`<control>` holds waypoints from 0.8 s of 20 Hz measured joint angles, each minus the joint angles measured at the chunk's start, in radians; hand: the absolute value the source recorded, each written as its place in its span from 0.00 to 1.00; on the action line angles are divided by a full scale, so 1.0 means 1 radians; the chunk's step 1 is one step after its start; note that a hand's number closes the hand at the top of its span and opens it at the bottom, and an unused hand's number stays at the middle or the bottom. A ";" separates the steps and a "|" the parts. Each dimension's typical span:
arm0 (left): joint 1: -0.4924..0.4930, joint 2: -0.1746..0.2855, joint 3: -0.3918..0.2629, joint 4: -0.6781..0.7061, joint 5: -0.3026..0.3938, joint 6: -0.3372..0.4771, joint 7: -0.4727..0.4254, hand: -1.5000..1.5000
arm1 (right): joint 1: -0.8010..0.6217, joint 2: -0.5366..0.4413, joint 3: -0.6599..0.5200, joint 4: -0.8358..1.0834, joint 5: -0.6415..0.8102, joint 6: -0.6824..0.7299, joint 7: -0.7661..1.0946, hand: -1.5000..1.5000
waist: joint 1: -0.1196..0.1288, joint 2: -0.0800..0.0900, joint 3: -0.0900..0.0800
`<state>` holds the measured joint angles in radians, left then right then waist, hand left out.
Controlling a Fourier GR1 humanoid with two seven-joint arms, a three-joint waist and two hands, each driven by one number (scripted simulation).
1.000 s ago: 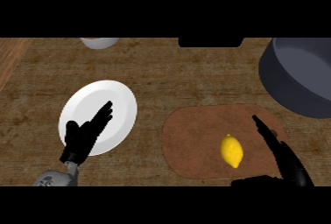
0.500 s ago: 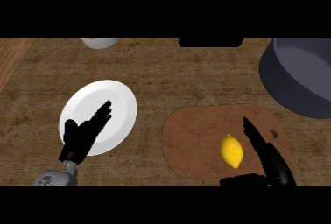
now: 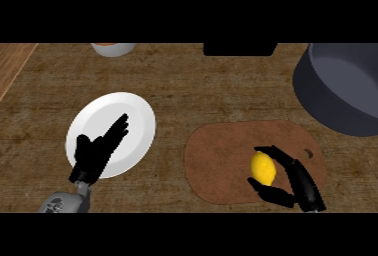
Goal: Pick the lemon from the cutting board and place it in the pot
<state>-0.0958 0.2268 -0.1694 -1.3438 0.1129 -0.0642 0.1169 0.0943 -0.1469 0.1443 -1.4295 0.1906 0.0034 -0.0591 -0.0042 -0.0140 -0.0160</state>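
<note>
The yellow lemon (image 3: 262, 168) lies on the brown cutting board (image 3: 221, 155) at the lower right. My right hand (image 3: 295, 182) is at the lemon's right side, its fingers curled over the top and its thumb under the near end, so it is shut on the lemon. The dark grey pot (image 3: 345, 87) stands at the right edge, beyond the board, partly cut off by the view. My left hand (image 3: 97, 150) rests open over the white plate (image 3: 129, 120), fingers straight.
A white bowl (image 3: 113, 48) shows at the far edge, upper left. A black object (image 3: 240, 48) sits at the far edge in the middle. A lighter wooden strip (image 3: 15, 65) runs along the counter's left side.
My right hand moved left onto the lemon and curled its fingers and thumb round it. The left hand and the lemon stayed where they were.
</note>
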 measured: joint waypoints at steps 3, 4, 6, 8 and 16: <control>0.008 0.001 0.009 -0.009 0.004 -0.012 0.001 0.50 | 0.000 0.008 -0.009 0.037 -0.001 -0.006 -0.080 1.00 | 0.001 -0.005 -0.004; 0.004 0.003 0.011 -0.009 0.002 -0.014 0.003 0.50 | -0.002 0.016 -0.014 0.054 -0.004 -0.012 -0.103 1.00 | 0.000 -0.006 -0.006; 0.001 0.001 0.012 -0.011 0.002 -0.019 0.007 0.50 | -0.001 0.021 -0.021 0.068 -0.019 -0.002 -0.141 1.00 | 0.001 -0.007 -0.006; -0.002 -0.004 0.011 -0.024 -0.002 -0.013 0.023 0.50 | -0.002 0.028 -0.034 0.080 -0.041 0.008 -0.172 1.00 | 0.001 -0.007 -0.006; 0.017 -0.004 0.028 -0.033 0.001 -0.007 0.025 0.50 | 0.019 -0.182 -0.352 0.198 -0.286 0.157 -0.333 1.00 | -0.016 0.009 0.014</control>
<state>-0.0785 0.2224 -0.1418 -1.3772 0.1142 -0.0709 0.1415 0.1137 -0.3286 -0.2075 -1.2314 -0.0957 0.1606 -0.3919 -0.0201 -0.0054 -0.0018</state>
